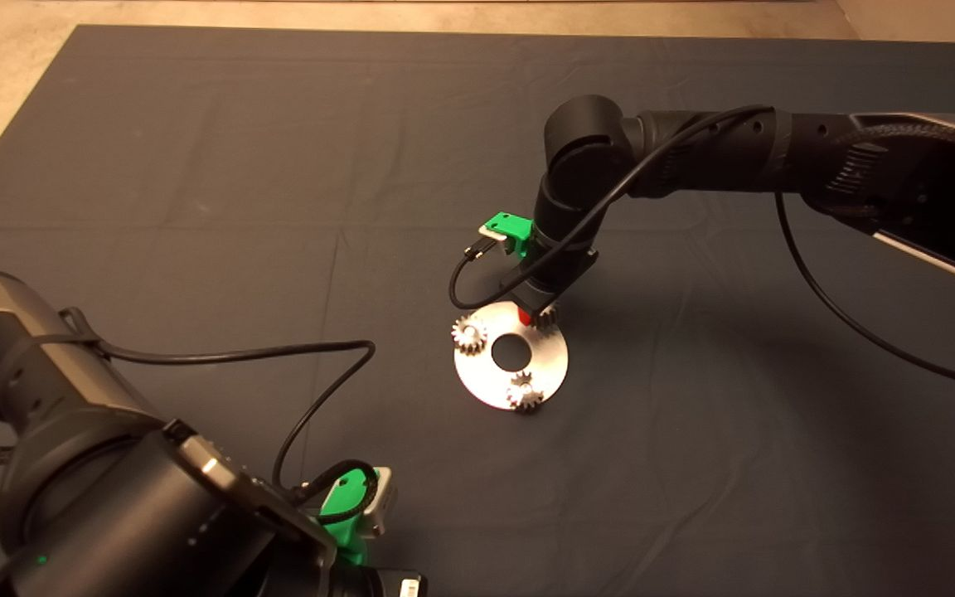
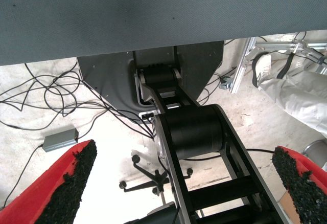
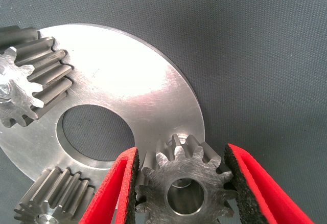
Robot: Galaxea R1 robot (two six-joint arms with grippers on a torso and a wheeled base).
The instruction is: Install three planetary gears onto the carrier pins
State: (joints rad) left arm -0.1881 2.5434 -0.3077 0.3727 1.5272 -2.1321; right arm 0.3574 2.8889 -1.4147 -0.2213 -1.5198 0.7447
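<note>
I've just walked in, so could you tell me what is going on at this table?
The right tool grips the third planetary gear over the far edge of the round plate. Two gears already sit on the plate. The left tool waits open at the near left, off the mat.

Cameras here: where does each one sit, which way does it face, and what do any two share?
Head view: above the mat, looking down; both arms enter, right gripper at the round plate, left gripper parked at the lower left.
Left wrist view: on the parked arm, facing the floor, cables and robot base beyond the mat; its red fingers spread apart.
Right wrist view: close above the plate; fingers flank the third gear.
Shared: head and right wrist views show plate and three gears.
</note>
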